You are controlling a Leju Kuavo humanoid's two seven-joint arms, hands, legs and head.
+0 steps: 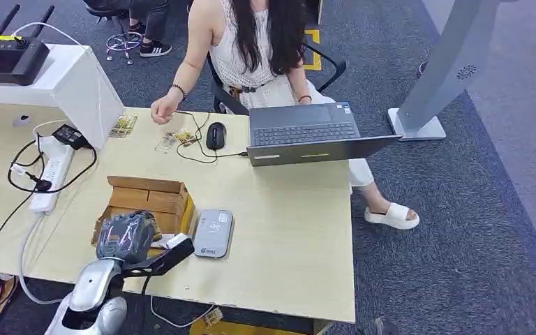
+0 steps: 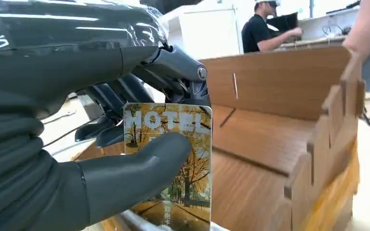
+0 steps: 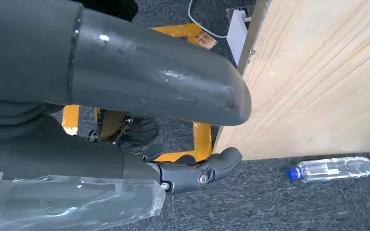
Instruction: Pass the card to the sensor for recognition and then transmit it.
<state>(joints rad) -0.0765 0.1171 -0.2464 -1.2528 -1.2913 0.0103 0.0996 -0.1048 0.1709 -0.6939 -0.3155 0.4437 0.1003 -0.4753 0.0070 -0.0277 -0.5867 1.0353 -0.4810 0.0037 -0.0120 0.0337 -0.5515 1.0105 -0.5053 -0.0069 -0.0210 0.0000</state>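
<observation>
The bench, pale wood, takes up most of the head view, with grey carpet running off at three o'clock and a grey kiosk stand at one o'clock. A person sits at twelve o'clock behind an open laptop, a mouse just beside it. A white cabinet stands at ten o'clock, a power strip with its cables below it.

At seven o'clock sits an open cardboard box, and just beside it, toward six, the flat grey sensor. The left robot hand hovers over the box's near corner, its thumb and fingers pinching the card, a hotel key card with autumn trees, held upright above the box floor. The right robot hand hangs below the bench edge over the carpet, holding nothing; its fingers look partly curled, but it is open. A water bottle lies on the floor near it.

To do this step well, I judge the card should travel toward four o'clock, clear the box wall, then be tipped flat and brought low over the sensor's face, the pinch kept firm so it does not slip.
</observation>
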